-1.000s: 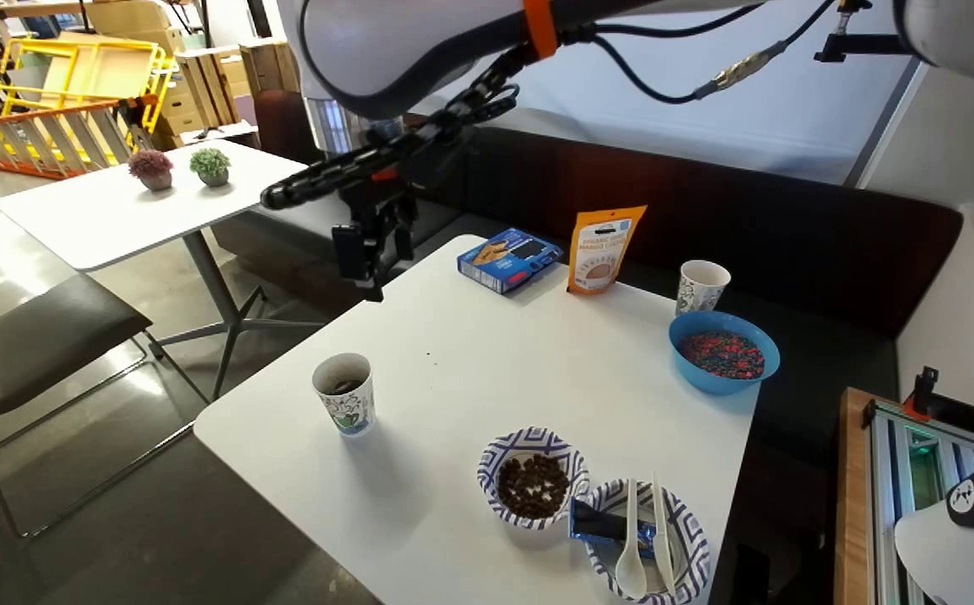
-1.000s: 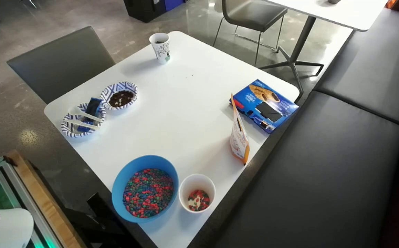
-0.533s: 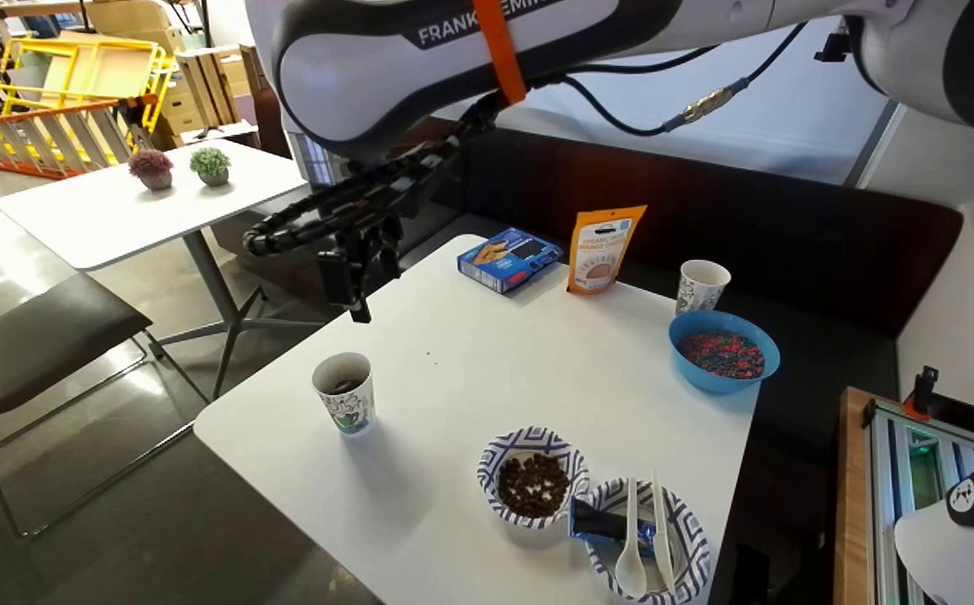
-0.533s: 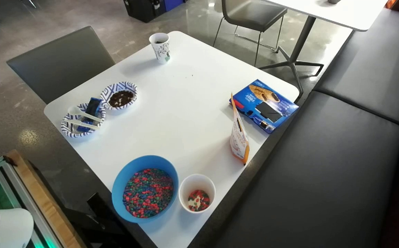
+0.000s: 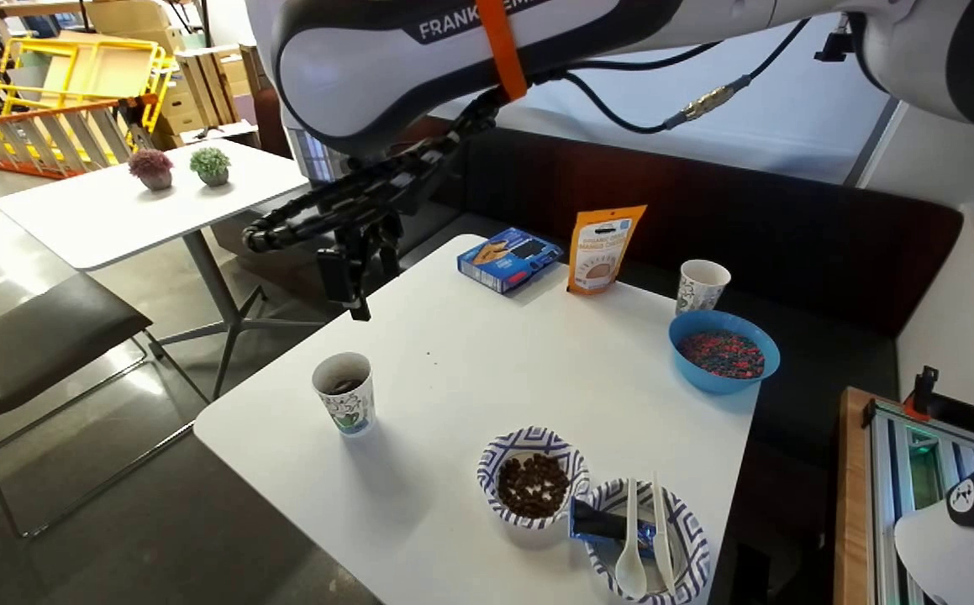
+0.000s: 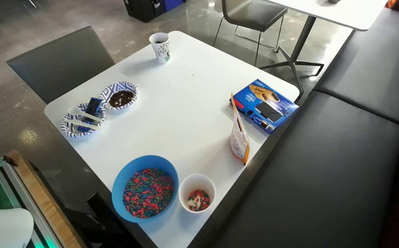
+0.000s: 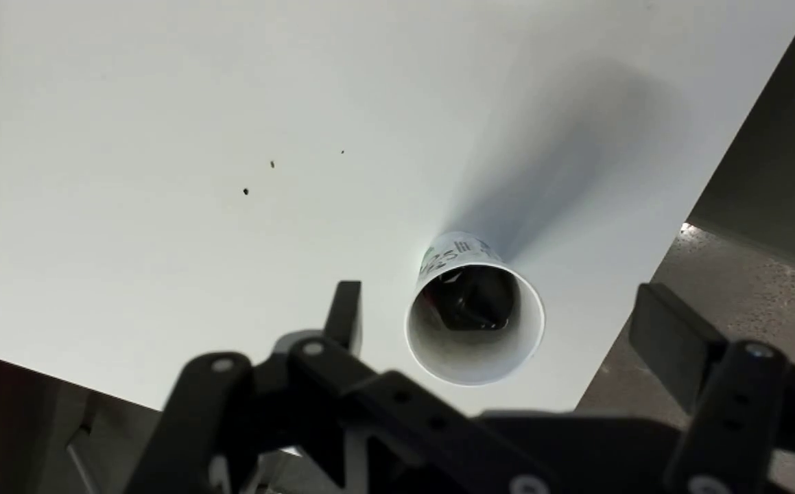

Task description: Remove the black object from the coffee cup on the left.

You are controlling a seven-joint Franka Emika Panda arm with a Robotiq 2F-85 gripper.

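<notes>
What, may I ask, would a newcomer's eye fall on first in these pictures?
Probably the bright blue bowl of multicoloured bits near the edge of the table, beside a white cup, in both exterior views. The big white robot arm along the top of an exterior view would compete with it. In the wrist view, it is the glossy black object inside the coffee cup, framed by the open gripper.
</notes>
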